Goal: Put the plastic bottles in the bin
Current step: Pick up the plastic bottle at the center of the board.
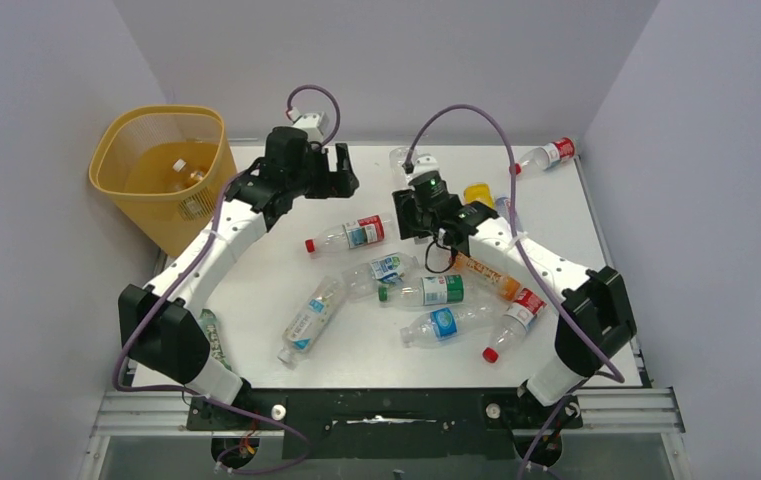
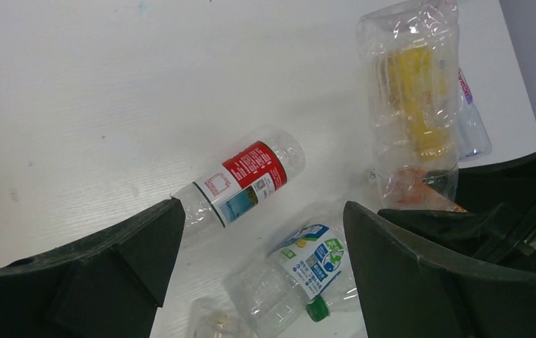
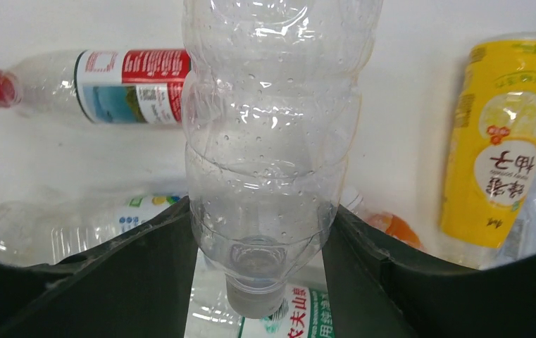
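Top view: bin (image 1: 161, 170) at the far-left corner with one bottle inside. Left gripper (image 1: 341, 170) is near it over the table (image 1: 256, 330). Right gripper (image 1: 418, 185) is mid-back on a clear bottle (image 1: 403, 157). Loose plastic bottles (image 1: 421, 291) lie scattered in the centre.

Left wrist: left gripper (image 2: 263, 211) jaws apart and empty. A red-label bottle (image 2: 247, 176) lies on the table below the gap, print too small to read.

Right wrist: right gripper (image 3: 261, 215) is clamped on the unlabelled clear bottle (image 3: 272, 127), neck away from the camera. A yellow bottle (image 3: 504, 141) at right carries Chinese print, legible only here.
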`<state>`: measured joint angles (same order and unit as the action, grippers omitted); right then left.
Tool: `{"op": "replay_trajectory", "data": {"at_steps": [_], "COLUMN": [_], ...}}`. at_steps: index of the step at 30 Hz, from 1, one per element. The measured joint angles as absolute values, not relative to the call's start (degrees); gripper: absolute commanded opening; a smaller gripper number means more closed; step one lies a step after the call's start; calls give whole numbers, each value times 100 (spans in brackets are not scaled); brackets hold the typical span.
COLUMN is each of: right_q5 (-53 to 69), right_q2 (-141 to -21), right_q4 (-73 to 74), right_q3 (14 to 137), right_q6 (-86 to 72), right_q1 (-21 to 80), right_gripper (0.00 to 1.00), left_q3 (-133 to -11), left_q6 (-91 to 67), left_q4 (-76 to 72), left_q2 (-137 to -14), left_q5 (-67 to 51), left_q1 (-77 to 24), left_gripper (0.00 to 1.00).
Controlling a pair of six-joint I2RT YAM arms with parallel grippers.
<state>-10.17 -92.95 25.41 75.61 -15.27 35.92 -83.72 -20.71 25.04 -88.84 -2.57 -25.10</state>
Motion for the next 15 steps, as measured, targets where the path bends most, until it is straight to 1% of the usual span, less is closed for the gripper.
{"op": "replay_trajectory", "data": {"at_steps": [4,11,15], "right_q5": [-864,-368,-126], "right_q2": [-9000,-8600,-8580], "right_q4": [2541,2423,2316], "right_q3": [7166,7037,7035], "right_q6": [-1699,-1787,-1806], "right_q1": [3712,3677,3677], "right_gripper": [40,41,41], "left_q3": [-8128,-7769,-7588], "left_q6": [-2244,-2838,-3127], "left_q4": [2276,1737,1308], "left_q2": [-8884,-8884,-8884], "left_q5": [-556,-1280,-1586], "left_q1": [-2508,-2486,-2464], "left_gripper": [88,88,88]}}
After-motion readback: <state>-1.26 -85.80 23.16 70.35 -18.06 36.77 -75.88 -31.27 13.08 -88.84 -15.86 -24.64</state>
